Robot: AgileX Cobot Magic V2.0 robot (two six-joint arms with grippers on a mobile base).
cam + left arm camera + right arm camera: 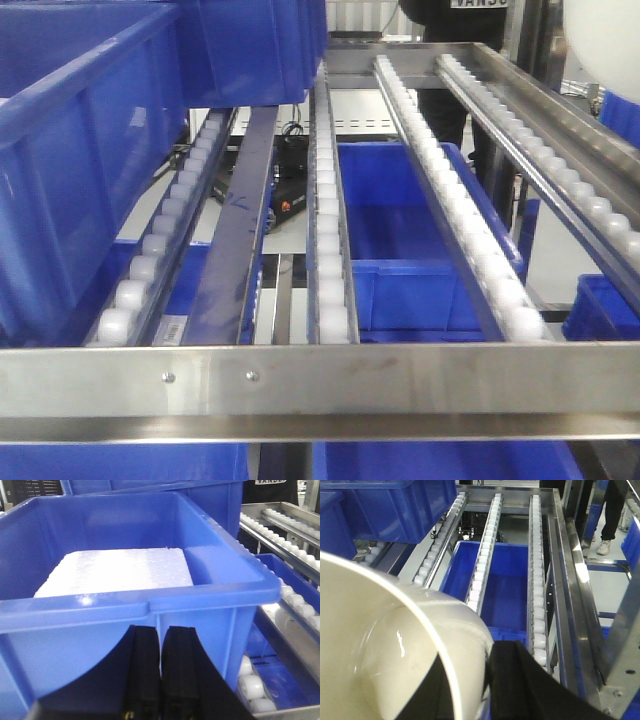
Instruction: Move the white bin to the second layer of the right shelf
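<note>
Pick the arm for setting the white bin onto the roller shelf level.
Right. The right fingers clamp the white bin by its rim, with the right shelf second layer open ahead. The left fingers are shut on nothing, facing a blue crate.

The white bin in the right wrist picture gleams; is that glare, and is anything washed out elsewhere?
Right wrist view: yes, bright reflected streaks inside the glossy white bin. Left wrist view: the white block in the blue crate is washed out. Front view: the steel front bar has a soft sheen.
</note>
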